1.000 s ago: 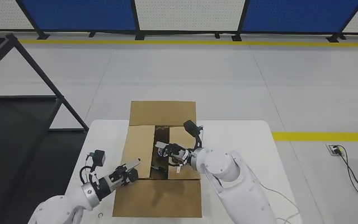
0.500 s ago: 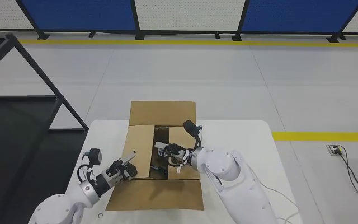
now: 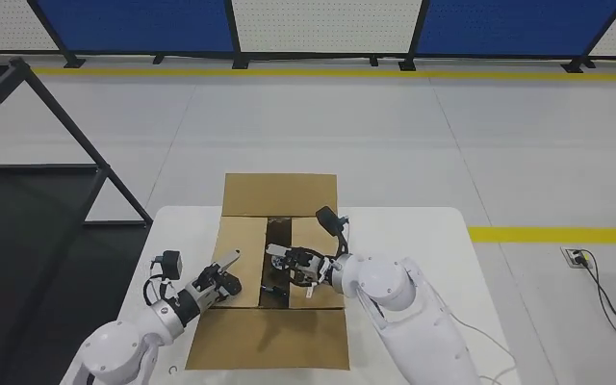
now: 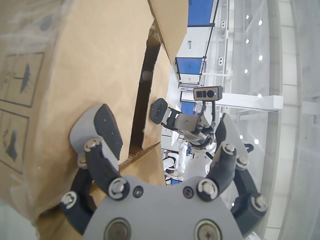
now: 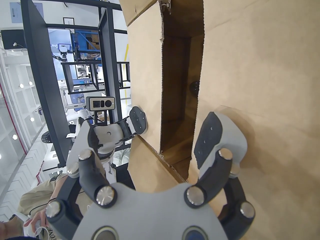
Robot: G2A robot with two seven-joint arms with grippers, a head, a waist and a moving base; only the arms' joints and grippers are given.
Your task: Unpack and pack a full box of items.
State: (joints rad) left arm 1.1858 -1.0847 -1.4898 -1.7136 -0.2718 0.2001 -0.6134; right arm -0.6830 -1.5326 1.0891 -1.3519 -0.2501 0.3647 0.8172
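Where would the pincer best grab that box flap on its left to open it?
Probably by the flap's free edge along the dark slot, coming from above: the flap lies flat, and only the slot gives a finger of the left pincer room underneath.

The box [image 4: 87, 63] is showing plain tan cardboard, with black handling symbols in outlined squares on one side panel. The left gripper [image 4: 165, 123] and the right gripper [image 5: 150, 123] are wearing pale grey finger shells with black dotted pads. In the top view, the table [image 3: 423, 231] is showing white, a yellow stripe [image 3: 318, 71] is running across the upper frame, and blue panels [image 3: 135, 24] are lining the top edge.
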